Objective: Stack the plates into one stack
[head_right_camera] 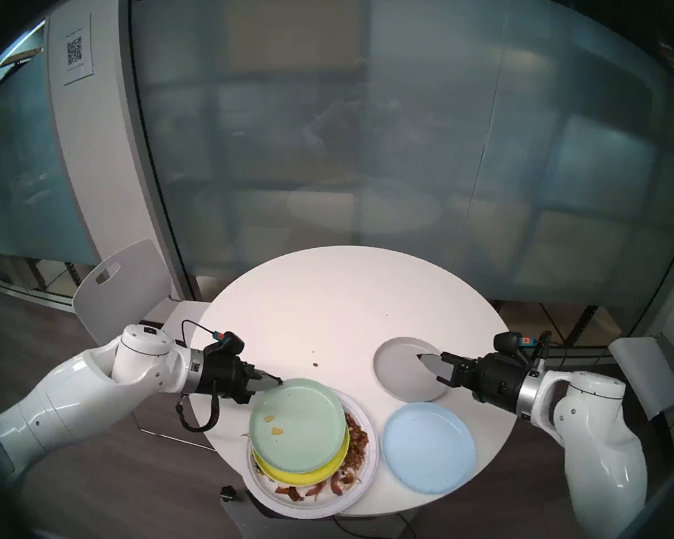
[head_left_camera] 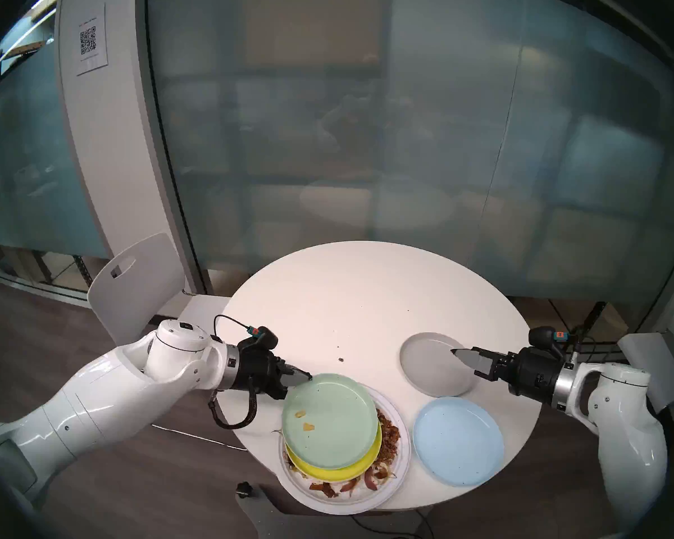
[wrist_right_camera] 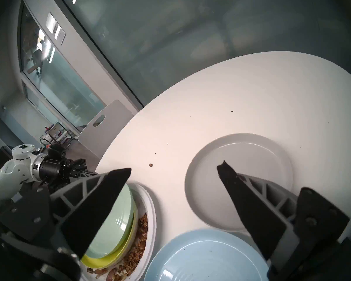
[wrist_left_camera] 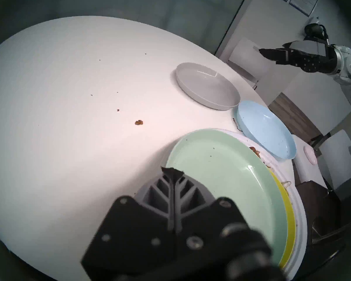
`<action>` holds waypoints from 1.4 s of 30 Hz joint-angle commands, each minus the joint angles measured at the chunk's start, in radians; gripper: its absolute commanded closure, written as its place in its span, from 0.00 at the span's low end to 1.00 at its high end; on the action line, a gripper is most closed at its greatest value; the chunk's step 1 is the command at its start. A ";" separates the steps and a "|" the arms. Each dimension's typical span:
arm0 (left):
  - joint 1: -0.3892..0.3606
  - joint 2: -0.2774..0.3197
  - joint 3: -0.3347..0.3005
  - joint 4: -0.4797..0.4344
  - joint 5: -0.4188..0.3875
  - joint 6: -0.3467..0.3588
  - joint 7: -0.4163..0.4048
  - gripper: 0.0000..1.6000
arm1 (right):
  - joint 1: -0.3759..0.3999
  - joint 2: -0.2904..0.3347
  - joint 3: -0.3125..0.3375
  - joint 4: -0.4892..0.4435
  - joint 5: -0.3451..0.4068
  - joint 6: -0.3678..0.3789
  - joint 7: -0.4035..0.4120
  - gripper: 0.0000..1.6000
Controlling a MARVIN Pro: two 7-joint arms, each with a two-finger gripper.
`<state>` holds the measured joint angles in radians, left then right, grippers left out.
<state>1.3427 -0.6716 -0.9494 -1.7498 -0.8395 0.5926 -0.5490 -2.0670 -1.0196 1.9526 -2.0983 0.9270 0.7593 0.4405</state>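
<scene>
Head views
Table (head_left_camera: 358, 293): round, white, a few crumbs (head_left_camera: 341, 359) on the bare middle.
Stack (head_left_camera: 339, 441): near front edge; mint plate (head_left_camera: 329, 415) on top, yellow plate (head_left_camera: 327, 468) under it, both on the large paper plate (head_left_camera: 399, 454) strewn with food scraps.
Grey plate (head_left_camera: 429, 367): flat on table, right of stack, apart from it.
Blue plate (head_left_camera: 458, 441): flat on table, just in front of the grey one.
Left gripper (head_left_camera: 306, 378): fingers pressed together, nothing between them; tips at the far-left rim of the mint plate, contact not clear.
Right gripper (head_left_camera: 460, 356): above the near-right part of the grey plate, holding nothing; spread not readable from here.

Left wrist view
Left gripper (wrist_left_camera: 172, 172): closed tight, empty; tip just beside the mint plate (wrist_left_camera: 227, 185) rim, over the table.
Yellow plate (wrist_left_camera: 288, 219): thin edge showing beyond the mint one.
Grey plate (wrist_left_camera: 207, 86) and blue plate (wrist_left_camera: 265, 128): further off, almost touching each other.
Right gripper (wrist_left_camera: 267, 52): in the air above the table.

Right wrist view
Right gripper (wrist_right_camera: 173, 169): fingers (wrist_right_camera: 101, 203) spread wide, empty.
Grey plate (wrist_right_camera: 239, 179): below, under the right-hand finger.
Blue plate (wrist_right_camera: 207, 256): nearest the camera, between the fingers.
Stack (wrist_right_camera: 130, 234): partly behind the left-hand finger.
</scene>
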 commanded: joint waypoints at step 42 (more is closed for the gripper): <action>-0.023 -0.004 -0.019 0.014 -0.009 -0.018 0.018 1.00 | 0.002 0.002 0.000 -0.015 0.000 0.000 0.000 0.00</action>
<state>1.3308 -0.6692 -0.9628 -1.7169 -0.8468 0.5819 -0.5262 -2.0670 -1.0196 1.9526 -2.0983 0.9270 0.7593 0.4405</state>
